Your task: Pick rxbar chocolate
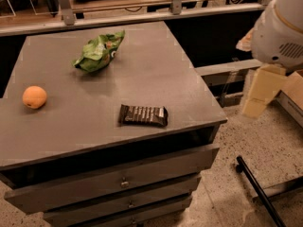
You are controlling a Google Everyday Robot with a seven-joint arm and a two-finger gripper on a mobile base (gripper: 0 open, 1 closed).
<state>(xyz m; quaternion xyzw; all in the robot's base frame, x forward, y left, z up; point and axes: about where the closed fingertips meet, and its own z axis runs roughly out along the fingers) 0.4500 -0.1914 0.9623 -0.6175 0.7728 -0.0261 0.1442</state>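
The rxbar chocolate [143, 115] is a flat dark brown bar with pale lettering. It lies flat near the front right of the grey cabinet top [156, 70]. My gripper [262, 92] shows as pale cream parts under the white arm housing [279, 30]. It hangs off the cabinet's right side, above the floor. It is well to the right of the bar and holds nothing that I can see.
A green wrinkly snack bag [98, 51] lies at the back middle of the top. A round orange fruit [34, 97] sits at the left. The cabinet has drawers [124, 181] below. A black rod [258, 193] lies on the speckled floor at the right. A railing [142, 15] runs behind.
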